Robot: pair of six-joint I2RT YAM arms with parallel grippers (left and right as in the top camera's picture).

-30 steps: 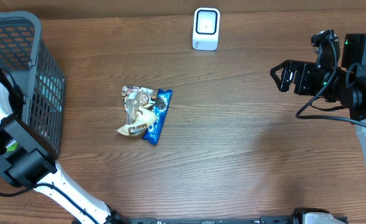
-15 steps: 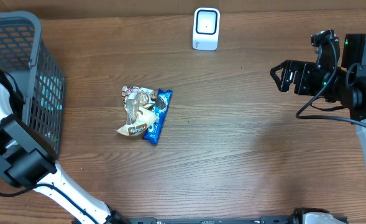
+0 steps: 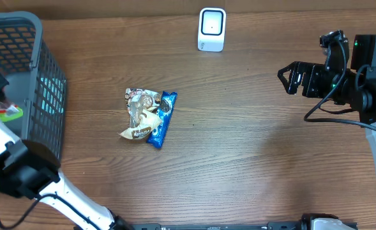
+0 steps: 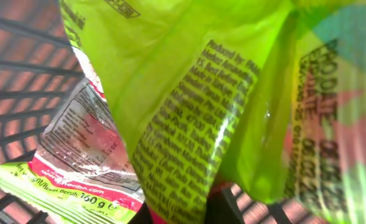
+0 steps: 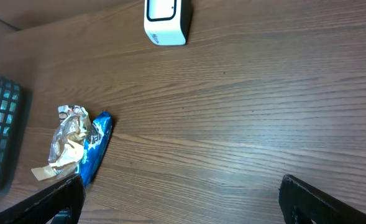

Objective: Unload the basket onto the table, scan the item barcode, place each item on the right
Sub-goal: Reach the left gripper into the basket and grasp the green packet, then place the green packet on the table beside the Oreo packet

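Left fingers (image 4: pixel 232 210): left wrist view, clenched on bag (image 4: pixel 189 112), dark tips at 6 o'clock.
Bag: green, fills view, small print facing camera; basket (image 4: pixel 21 81) mesh at 9 o'clock.
Right fingers (image 5: pixel 322 202): right wrist view, released, spread wide, nothing between.
Scanner (image 5: pixel 166 22): 12 o'clock; packs (image 5: pixel 77 146) at 8 o'clock.
Overhead: bag (image 3: pixel 6 114) within basket (image 3: pixel 22 38) footprint at 9 o'clock, scanner (image 3: pixel 212 29) at 12, right gripper (image 3: pixel 285 78) at 3, packs (image 3: pixel 148 117) on table (image 3: pixel 239 160).
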